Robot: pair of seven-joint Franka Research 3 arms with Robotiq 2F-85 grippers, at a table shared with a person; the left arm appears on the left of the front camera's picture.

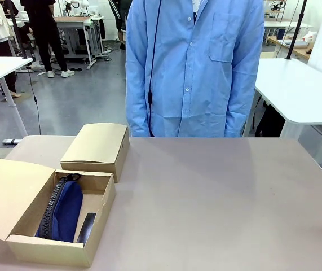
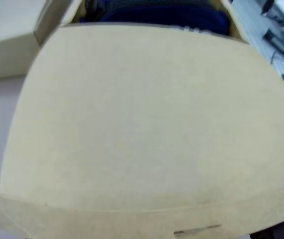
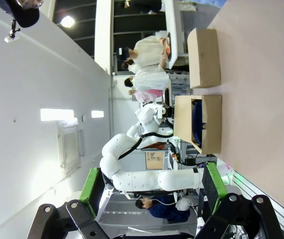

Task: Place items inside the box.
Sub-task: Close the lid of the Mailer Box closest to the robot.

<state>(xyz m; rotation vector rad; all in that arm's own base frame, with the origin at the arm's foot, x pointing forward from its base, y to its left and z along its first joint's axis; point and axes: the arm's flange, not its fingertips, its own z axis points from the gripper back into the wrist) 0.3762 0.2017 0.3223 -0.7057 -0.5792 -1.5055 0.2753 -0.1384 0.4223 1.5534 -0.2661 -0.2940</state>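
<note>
From the front, the open box [image 1: 96,228] sits at the near left of the table [image 1: 223,197], its lid flap [image 1: 8,195] folded out to the left. Inside lies a navy pouch [image 1: 64,210], zip running along its left edge, with a dark, slim item [image 1: 86,227] just beside it on the right; I cannot tell what that item is. A second, closed box [image 1: 96,148] stands just behind the open one, touching or nearly touching its far corner. A person in a light blue shirt [image 1: 194,68] stands at the far side of the table, arms down.

Through my left wrist, I look close onto the tan lid flap [image 2: 146,124], blurred. Past its far edge a strip of the navy pouch [image 2: 166,15] shows, and the closed box [image 2: 7,45] is at upper left. My left pincer's fingers are not visible here, so I cannot tell how it stands.

Through my right wrist, rolled sideways, my right pincer [image 3: 146,219] stands wide, its green-padded fingers [image 3: 89,184] spread well apart and holding nothing, raised off the table. Farther off are the open box [image 3: 206,124] with the navy pouch [image 3: 196,122] inside, the closed box [image 3: 204,57] beside it, and my white left arm [image 3: 146,177] reaching toward them.
</note>
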